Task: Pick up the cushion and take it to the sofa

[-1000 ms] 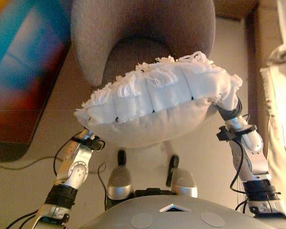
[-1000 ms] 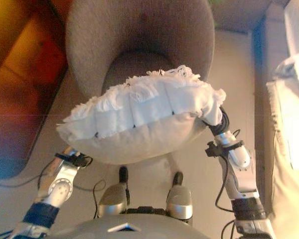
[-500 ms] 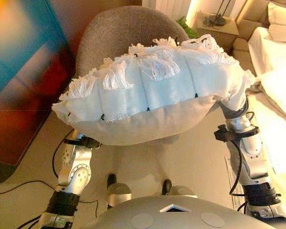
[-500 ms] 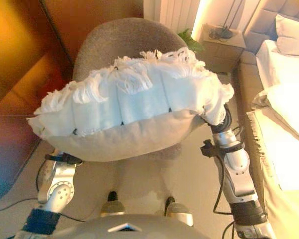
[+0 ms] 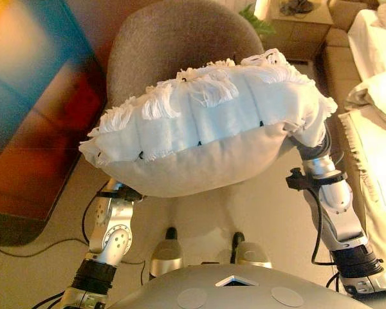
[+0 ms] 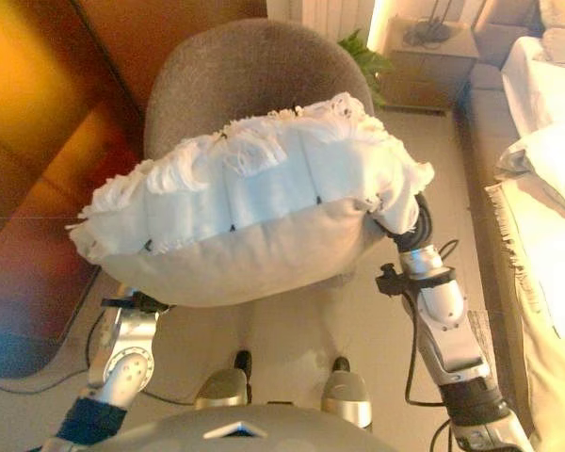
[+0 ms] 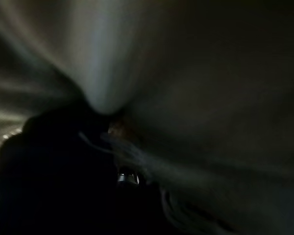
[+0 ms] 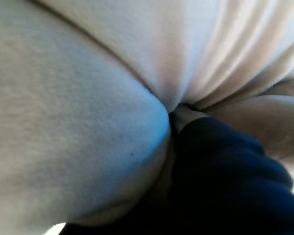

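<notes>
The cushion (image 5: pixel 206 129), white with tufted fringe on top and a beige underside, is held up in the air between both arms, in front of a grey chair (image 5: pixel 174 45) that stands just beyond it. The left hand (image 7: pixel 63 181) is buried under the cushion's left end and the right hand (image 8: pixel 225 166) under its right end; the fabric presses against both dark covers, and I cannot tell how the fingers of either are set. A bed (image 5: pixel 379 122) lies to the right, a nightstand (image 6: pixel 428 61) ahead, just left of the bed.
</notes>
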Tool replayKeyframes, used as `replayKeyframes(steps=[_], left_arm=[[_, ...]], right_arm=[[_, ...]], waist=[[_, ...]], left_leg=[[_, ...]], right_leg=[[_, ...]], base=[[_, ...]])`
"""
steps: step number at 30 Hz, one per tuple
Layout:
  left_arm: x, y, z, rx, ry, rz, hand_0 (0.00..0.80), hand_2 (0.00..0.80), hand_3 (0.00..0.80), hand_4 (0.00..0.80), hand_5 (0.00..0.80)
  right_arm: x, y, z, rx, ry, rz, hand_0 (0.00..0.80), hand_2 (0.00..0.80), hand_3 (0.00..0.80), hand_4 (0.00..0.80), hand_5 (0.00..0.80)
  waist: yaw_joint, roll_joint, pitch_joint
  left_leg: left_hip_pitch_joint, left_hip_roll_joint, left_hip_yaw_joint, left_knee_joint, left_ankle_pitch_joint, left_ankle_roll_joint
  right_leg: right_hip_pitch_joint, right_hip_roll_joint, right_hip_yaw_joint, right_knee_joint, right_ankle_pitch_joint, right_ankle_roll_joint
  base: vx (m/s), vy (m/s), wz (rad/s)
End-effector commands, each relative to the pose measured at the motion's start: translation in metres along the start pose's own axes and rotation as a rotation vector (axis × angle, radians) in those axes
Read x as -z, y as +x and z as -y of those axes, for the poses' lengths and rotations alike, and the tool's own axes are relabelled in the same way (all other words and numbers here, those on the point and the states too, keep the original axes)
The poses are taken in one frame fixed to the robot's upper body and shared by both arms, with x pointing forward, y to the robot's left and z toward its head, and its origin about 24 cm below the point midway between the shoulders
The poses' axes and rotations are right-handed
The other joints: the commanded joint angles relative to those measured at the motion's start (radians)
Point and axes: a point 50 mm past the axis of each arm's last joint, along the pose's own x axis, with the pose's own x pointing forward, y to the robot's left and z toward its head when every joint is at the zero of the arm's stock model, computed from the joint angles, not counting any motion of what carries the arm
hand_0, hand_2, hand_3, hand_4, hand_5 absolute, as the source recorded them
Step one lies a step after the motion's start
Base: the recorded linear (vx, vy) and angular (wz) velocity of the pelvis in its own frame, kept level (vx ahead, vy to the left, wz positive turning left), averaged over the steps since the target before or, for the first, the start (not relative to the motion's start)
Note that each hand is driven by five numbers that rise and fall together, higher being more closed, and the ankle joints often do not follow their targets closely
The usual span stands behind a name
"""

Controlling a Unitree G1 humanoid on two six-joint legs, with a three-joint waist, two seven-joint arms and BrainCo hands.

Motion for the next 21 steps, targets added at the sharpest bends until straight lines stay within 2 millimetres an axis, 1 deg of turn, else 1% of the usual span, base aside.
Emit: replayKeyframes(steps=[1,3,4,5,6,7,8,9,10,11,12,13,14,15,16,17,18,19,20,21], left_arm=[[-0.026,0.027,0.063,0.333,-0.038,0.215,0.800,0.800,0.800,0.800,0.800],[-0.026,0.027,0.062,0.332,-0.042,0.218,0.800,0.800,0.800,0.800,0.800],[-0.026,0.027,0.061,0.328,-0.045,0.219,0.800,0.800,0.800,0.800,0.800],[-0.026,0.027,0.060,0.321,-0.046,0.220,0.800,0.800,0.800,0.800,0.800],[-0.028,0.029,0.057,0.312,-0.044,0.221,0.800,0.800,0.800,0.800,0.800],[-0.029,0.030,0.056,0.301,-0.031,0.219,0.800,0.800,0.800,0.800,0.800],[-0.029,0.031,0.055,0.296,-0.026,0.218,0.800,0.800,0.800,0.800,0.800],[-0.029,0.031,0.054,0.284,-0.003,0.203,0.800,0.800,0.800,0.800,0.800],[-0.030,0.032,0.053,0.294,0.011,0.203,0.800,0.800,0.800,0.800,0.800],[-0.032,0.030,0.054,0.322,0.036,0.209,0.800,0.800,0.800,0.800,0.800],[-0.033,0.029,0.055,0.339,0.058,0.211,0.800,0.800,0.800,0.800,0.800],[-0.034,0.029,0.056,0.341,0.068,0.209,0.800,0.800,0.800,0.800,0.800],[-0.034,0.030,0.055,0.329,0.065,0.203,0.800,0.800,0.800,0.800,0.800],[-0.034,0.032,0.051,0.316,0.058,0.194,0.800,0.800,0.800,0.800,0.800],[-0.035,0.034,0.050,0.316,0.053,0.189,0.800,0.800,0.800,0.800,0.800],[-0.036,0.037,0.048,0.329,0.055,0.186,0.800,0.800,0.800,0.800,0.800],[-0.036,0.038,0.049,0.341,0.060,0.188,0.800,0.800,0.800,0.800,0.800],[-0.036,0.038,0.050,0.345,0.063,0.191,0.800,0.800,0.800,0.800,0.800],[-0.036,0.038,0.051,0.350,0.064,0.197,0.800,0.800,0.800,0.800,0.800],[-0.034,0.037,0.054,0.351,0.054,0.196,0.800,0.800,0.800,0.800,0.800]], right_arm=[[-0.039,0.025,-0.038,-0.207,0.016,0.268,0.800,0.800,0.800,0.800,0.800],[-0.038,0.024,-0.038,-0.203,0.016,0.269,0.800,0.800,0.800,0.800,0.800],[-0.037,0.023,-0.039,-0.207,0.017,0.272,0.800,0.800,0.800,0.800,0.800],[-0.038,0.023,-0.038,-0.213,0.019,0.273,0.800,0.800,0.800,0.800,0.800],[-0.039,0.021,-0.035,-0.223,0.025,0.271,0.800,0.800,0.800,0.800,0.800],[-0.039,0.019,-0.033,-0.220,0.032,0.262,0.800,0.800,0.800,0.800,0.800],[-0.039,0.019,-0.031,-0.217,0.036,0.257,0.800,0.800,0.800,0.800,0.800],[-0.036,0.014,-0.023,-0.188,0.070,0.230,0.800,0.800,0.800,0.800,0.800],[-0.035,0.013,-0.020,-0.168,0.086,0.221,0.800,0.800,0.800,0.800,0.800],[-0.034,0.012,-0.021,-0.149,0.082,0.222,0.800,0.800,0.800,0.800,0.800],[-0.033,0.012,-0.023,-0.140,0.073,0.230,0.800,0.800,0.800,0.800,0.800],[-0.033,0.014,-0.028,-0.139,0.067,0.241,0.800,0.800,0.800,0.800,0.800],[-0.033,0.016,-0.033,-0.140,0.068,0.248,0.800,0.800,0.800,0.800,0.800],[-0.032,0.016,-0.035,-0.142,0.077,0.248,0.800,0.800,0.800,0.800,0.800],[-0.032,0.016,-0.036,-0.142,0.081,0.244,0.800,0.800,0.800,0.800,0.800],[-0.031,0.017,-0.036,-0.145,0.082,0.233,0.800,0.800,0.800,0.800,0.800],[-0.030,0.018,-0.036,-0.147,0.077,0.228,0.800,0.800,0.800,0.800,0.800],[-0.029,0.019,-0.036,-0.148,0.075,0.228,0.800,0.800,0.800,0.800,0.800],[-0.027,0.019,-0.035,-0.147,0.072,0.232,0.800,0.800,0.800,0.800,0.800],[-0.027,0.017,-0.034,-0.137,0.068,0.238,0.800,0.800,0.800,0.800,0.800]], waist=[[0.050,-0.013,0.010],[0.056,-0.015,0.019],[0.058,-0.017,0.019],[0.056,-0.021,0.020],[0.046,-0.029,0.014],[0.035,-0.036,0.007],[0.030,-0.040,0.003],[0.023,-0.071,-0.021],[0.030,-0.092,-0.038],[0.045,-0.110,-0.057],[0.055,-0.115,-0.068],[0.057,-0.115,-0.075],[0.053,-0.110,-0.077],[0.040,-0.108,-0.075],[0.035,-0.103,-0.078],[0.028,-0.100,-0.077],[0.029,-0.091,-0.076],[0.029,-0.085,-0.073],[0.023,-0.076,-0.062],[0.004,-0.069,-0.051]], left_leg=[[-0.197,-0.086,0.004,-0.158,0.130,0.040],[-0.230,-0.059,-0.002,-0.158,0.129,0.031],[-0.234,-0.044,-0.012,-0.158,0.127,0.028],[-0.226,-0.033,-0.014,-0.158,0.123,0.030],[-0.207,-0.019,0.019,-0.145,0.103,0.040],[-0.198,-0.013,0.060,-0.114,0.088,0.049],[-0.197,-0.012,0.077,-0.096,0.083,0.053],[-0.211,-0.042,0.085,0.004,0.045,0.083],[-0.224,-0.069,0.080,0.053,0.009,0.114],[-0.232,-0.102,0.064,0.071,-0.010,0.138],[-0.232,-0.120,0.055,0.079,-0.021,0.150],[-0.217,-0.129,0.059,0.079,-0.032,0.160],[-0.193,-0.132,0.060,0.072,-0.041,0.167],[-0.167,-0.139,0.057,0.062,-0.039,0.167],[-0.159,-0.137,0.066,0.058,-0.034,0.163],[-0.134,-0.141,0.091,0.050,-0.033,0.155],[-0.108,-0.135,0.104,0.038,-0.035,0.149],[-0.092,-0.132,0.106,0.031,-0.037,0.146],[-0.058,-0.127,0.100,0.020,-0.045,0.144],[-0.017,-0.129,0.084,0.014,-0.063,0.145]], right_leg=[[0.218,0.176,-0.011,0.115,-0.319,-0.111],[0.230,0.173,-0.014,0.165,-0.373,-0.116],[0.233,0.168,-0.017,0.190,-0.396,-0.114],[0.234,0.155,-0.018,0.211,-0.411,-0.105],[0.240,0.122,-0.028,0.238,-0.420,-0.082],[0.245,0.095,-0.039,0.267,-0.419,-0.066],[0.246,0.084,-0.043,0.280,-0.418,-0.059],[0.278,0.035,-0.045,0.340,-0.362,-0.022],[0.294,0.011,-0.047,0.378,-0.308,0.001],[0.309,-0.007,-0.048,0.414,-0.227,0.021],[0.302,-0.010,-0.046,0.460,-0.162,0.032],[0.266,-0.006,-0.028,0.511,-0.097,0.038],[0.218,0.011,-0.003,0.540,-0.080,0.036],[0.178,0.051,0.024,0.512,-0.097,0.036],[0.149,0.071,0.014,0.468,-0.097,0.032],[0.105,0.060,-0.063,0.378,-0.102,0.023],[0.072,0.037,-0.125,0.321,-0.111,0.013],[0.055,0.031,-0.147,0.296,-0.118,0.006],[0.026,0.034,-0.160,0.252,-0.128,-0.009],[-0.015,0.041,-0.135,0.161,-0.112,-0.024]], base=[[0.650,0.148,0.05],[0.764,0.212,0.06],[0.632,0.219,0.28],[0.775,0.313,0.25],[0.802,0.354,0.01],[0.723,0.328,-0.16],[0.875,0.347,-0.23],[0.862,0.305,0.00],[1.055,0.352,0.08],[0.767,0.244,0.13],[0.713,0.232,0.07],[0.599,0.204,-0.05],[0.619,0.204,-0.25],[0.506,0.167,-0.74],[0.529,0.172,-0.67],[0.434,0.142,-0.51],[0.408,0.117,-0.15],[0.305,0.049,-0.54],[0.379,0.006,-0.58],[0.428,-0.023,-0.54]])
